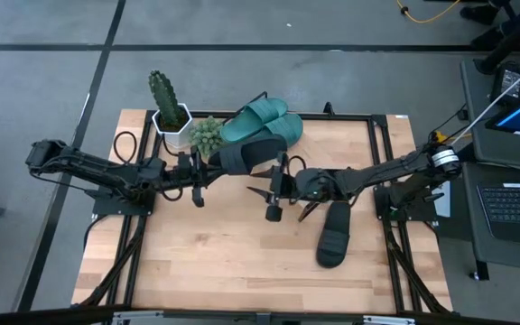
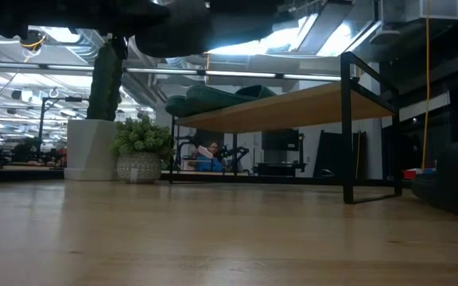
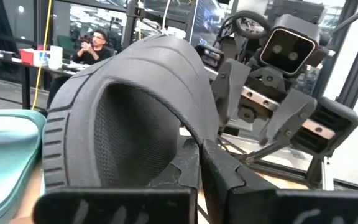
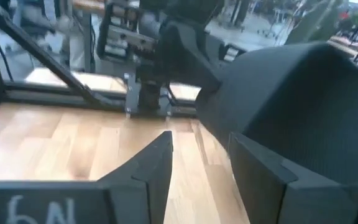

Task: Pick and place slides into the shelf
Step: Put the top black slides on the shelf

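The left gripper (image 1: pixel 208 169) jaws clamp a black slide (image 1: pixel 253 153), its long axis running toward the teal pair (image 1: pixel 264 119) on the shelf (image 1: pixel 355 135); the right gripper (image 1: pixel 262 192) jaws gape, empty.

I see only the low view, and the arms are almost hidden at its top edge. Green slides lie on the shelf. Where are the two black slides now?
Observer: One black slide is clamped in the left gripper, raised next to the teal slides on the shelf.
Operator: And the second black one?
Observer: It lies flat on the table, on the right arm's side, and nothing touches it: the other black slide.
Operator: Is the right gripper busy?
Observer: No. The right gripper is open and empty, near the table's middle, facing the left arm.
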### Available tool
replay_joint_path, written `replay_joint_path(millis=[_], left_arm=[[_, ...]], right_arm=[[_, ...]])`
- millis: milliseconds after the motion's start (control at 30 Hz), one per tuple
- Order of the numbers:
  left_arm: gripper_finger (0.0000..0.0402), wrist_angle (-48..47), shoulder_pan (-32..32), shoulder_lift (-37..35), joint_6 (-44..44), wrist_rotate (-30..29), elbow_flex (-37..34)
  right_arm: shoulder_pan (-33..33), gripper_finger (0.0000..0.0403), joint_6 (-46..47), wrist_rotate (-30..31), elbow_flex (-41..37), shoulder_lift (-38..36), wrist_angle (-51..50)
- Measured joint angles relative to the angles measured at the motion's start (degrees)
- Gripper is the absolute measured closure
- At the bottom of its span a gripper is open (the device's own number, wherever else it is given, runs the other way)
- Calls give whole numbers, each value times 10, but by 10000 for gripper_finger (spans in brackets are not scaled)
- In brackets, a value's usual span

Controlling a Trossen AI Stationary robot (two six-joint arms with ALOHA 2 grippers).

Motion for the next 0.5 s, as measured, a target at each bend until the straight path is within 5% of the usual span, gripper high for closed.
replay_joint_path(millis=[500], left_arm=[[401, 2, 0, 0, 21, 0, 0]], right_arm=[[-6, 243, 2, 33, 140, 57, -172]])
